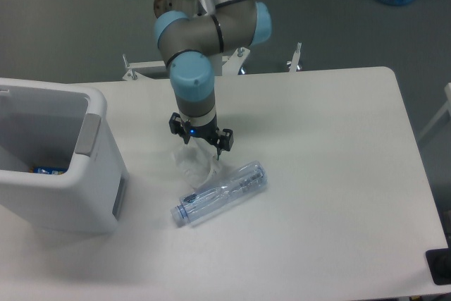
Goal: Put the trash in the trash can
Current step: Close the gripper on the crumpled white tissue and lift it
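On the white table (331,174), the gripper (199,142) hangs right over the crumpled wrapper (195,166), with its two fingers spread apart and nothing held between them. Just beside the wrapper lies the crushed clear bottle (220,193), flat on its side with its bluish cap end pointing at the big white trash can (60,167). The trash can stands at the left edge of the table, apart from both bits of trash.

Soft, even overhead light; faint shadows on the white table (338,174); slightly low-resolution and grainy throughout
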